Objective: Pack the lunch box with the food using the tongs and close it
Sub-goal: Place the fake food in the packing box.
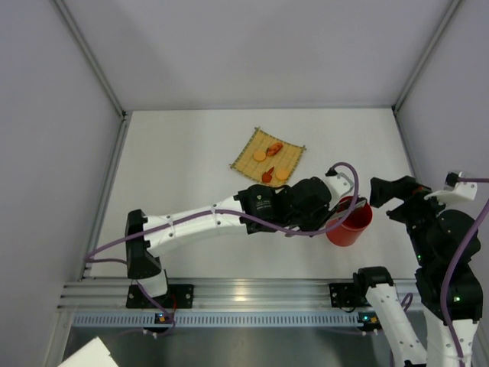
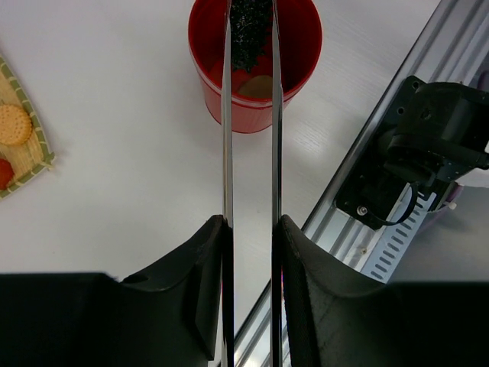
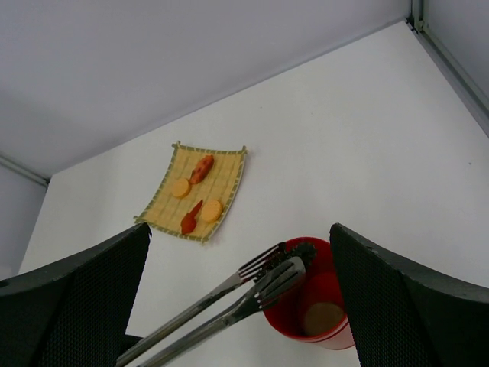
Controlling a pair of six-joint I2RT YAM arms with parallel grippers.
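The red lunch box [image 1: 350, 224] [image 2: 254, 107] [image 3: 306, 321] stands upright and open on the white table. My left gripper [image 1: 306, 202] [image 2: 250, 222] is shut on the tongs [image 2: 227, 138] [image 3: 229, 302]. Their tips pinch a dark bumpy food piece [image 2: 248, 30] [image 3: 306, 248] at the box's mouth. A tan round piece [image 3: 321, 317] and a red piece [image 2: 241, 76] lie inside the box. More food, two round yellow pieces [image 1: 260, 154] [image 1: 282, 173] and two red-orange ones [image 1: 275, 147] [image 1: 267, 175], rests on the yellow mat [image 1: 294, 151]. My right gripper [image 1: 386, 195] [image 3: 238, 229] is open just right of the box, holding nothing.
The woven mat [image 3: 229, 164] lies behind and left of the lunch box. An aluminium rail [image 1: 252, 294] runs along the near table edge, with the right arm's base [image 2: 428, 145] on it. Grey enclosure walls close in the back and both sides.
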